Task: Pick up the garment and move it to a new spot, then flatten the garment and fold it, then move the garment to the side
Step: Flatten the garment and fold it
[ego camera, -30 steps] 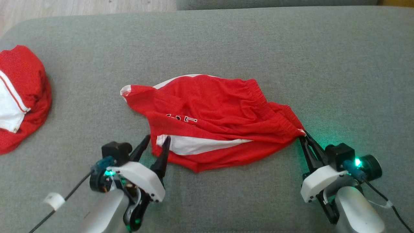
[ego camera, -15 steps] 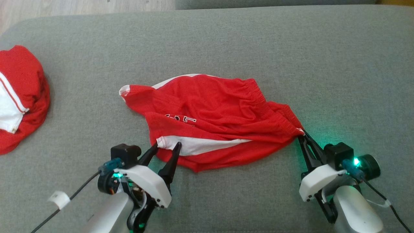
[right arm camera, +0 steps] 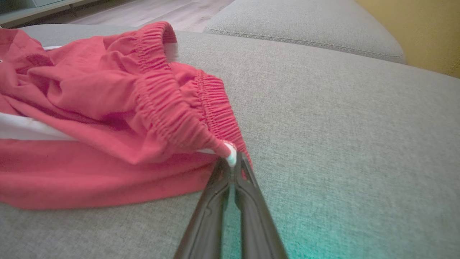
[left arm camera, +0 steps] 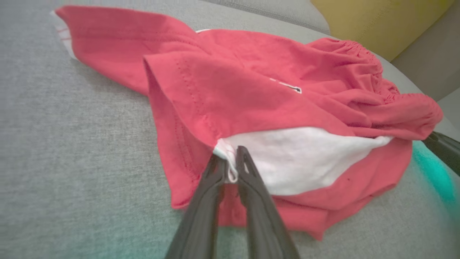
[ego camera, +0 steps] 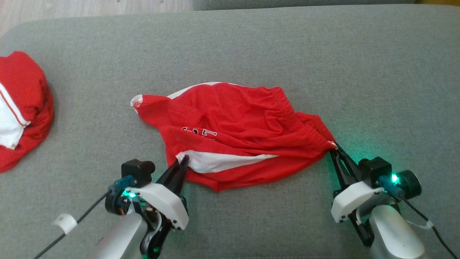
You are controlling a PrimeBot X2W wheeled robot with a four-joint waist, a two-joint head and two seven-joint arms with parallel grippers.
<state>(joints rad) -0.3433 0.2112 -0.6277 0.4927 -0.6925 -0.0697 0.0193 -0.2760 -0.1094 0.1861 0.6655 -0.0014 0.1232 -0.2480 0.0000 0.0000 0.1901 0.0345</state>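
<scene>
Red shorts (ego camera: 237,122) seen crumpled on sofa (ego camera: 251,43), centre. L gripper (ego camera: 182,160) jaws closing on white hem corner, R gripper (ego camera: 334,150) on waistband end. Risk: bites thin, cloth may be pulled free when stretched.

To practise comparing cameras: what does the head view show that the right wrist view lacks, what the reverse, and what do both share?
Head view, not right wrist: a second red-and-white garment at far left; the left gripper closing on a white hem corner. Right wrist, not head: a pale cabinet base at top left. Both: the red shorts, the grey cushion, the right gripper shut on the waistband end.
</scene>
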